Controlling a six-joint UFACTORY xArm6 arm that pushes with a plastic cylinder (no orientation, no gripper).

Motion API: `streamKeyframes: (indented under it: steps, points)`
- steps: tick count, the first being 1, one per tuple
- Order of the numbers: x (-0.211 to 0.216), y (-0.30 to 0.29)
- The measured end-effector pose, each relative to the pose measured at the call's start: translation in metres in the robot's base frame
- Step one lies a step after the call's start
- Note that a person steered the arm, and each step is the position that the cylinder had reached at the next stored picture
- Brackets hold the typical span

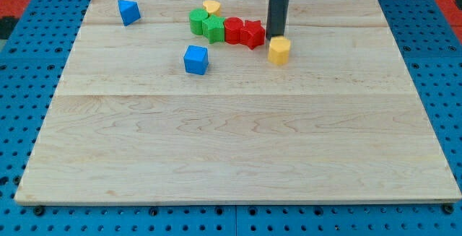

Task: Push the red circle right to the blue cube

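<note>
The red circle (233, 29) sits near the view's top centre, in a row with a red star (253, 34) on its right and a green block (214, 29) on its left. The blue cube (195, 59) stands alone below and to the left of that row. My tip (276, 35) is at the right end of the row, just right of the red star and just above a yellow hexagon (279, 50).
A second green block (197, 20) and a yellow heart-like block (211, 6) sit at the row's upper left. A blue triangular block (128, 11) lies at the view's top left. The wooden board (238, 164) rests on a blue pegboard.
</note>
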State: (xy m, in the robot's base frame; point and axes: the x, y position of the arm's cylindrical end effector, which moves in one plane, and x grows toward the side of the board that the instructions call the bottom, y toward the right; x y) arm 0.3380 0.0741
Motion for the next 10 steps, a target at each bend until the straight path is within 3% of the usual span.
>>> streamKeyframes:
  steps: [1, 2, 3, 4, 6, 7, 9, 10]
  points:
    - [0.035, -0.009]
    - [0.026, -0.085]
    - [-0.006, -0.106]
    - [-0.026, -0.171]
    - [-0.095, -0.177]
    - [-0.119, -0.13]
    - [-0.004, -0.035]
    - [-0.003, -0.062]
